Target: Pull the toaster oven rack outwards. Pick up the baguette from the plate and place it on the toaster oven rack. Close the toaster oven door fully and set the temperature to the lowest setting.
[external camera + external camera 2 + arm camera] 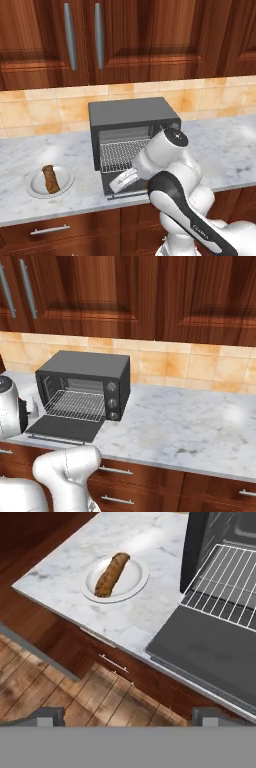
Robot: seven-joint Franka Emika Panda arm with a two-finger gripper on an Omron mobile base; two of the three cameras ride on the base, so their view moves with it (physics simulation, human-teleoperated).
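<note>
Gripper jaws wide apart, empty, off counter edge. Baguette on plate. Oven door down, rack pulled out.

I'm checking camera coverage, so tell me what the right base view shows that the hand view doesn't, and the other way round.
Right base view alone: the toaster oven's three knobs, the tiled backsplash and the upper cabinets.
Hand view alone: the baguette lying on the plate, the wood floor, and the open gripper.
Both: the toaster oven, its rack pulled partway out, the lowered door, and the marble counter.
</note>
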